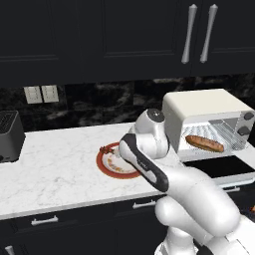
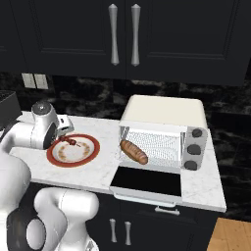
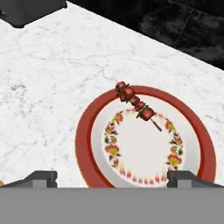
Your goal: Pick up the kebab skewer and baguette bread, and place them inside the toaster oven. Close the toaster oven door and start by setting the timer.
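Even, flat rendered light, sharp throughout, dark cabinets and backsplash, faint soft shadows, no glare

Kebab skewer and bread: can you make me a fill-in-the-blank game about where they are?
1. The kebab skewer lies on the red-rimmed ____.
2. The baguette bread lies inside the ____ oven.
3. The toaster oven door is ____.
4. The end effector above the plate holds ____.

Missing words: plate; toaster; open; nothing

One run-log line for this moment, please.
gripper: open, above plate | kebab skewer: on plate | baguette bread: inside toaster oven | toaster oven door: open
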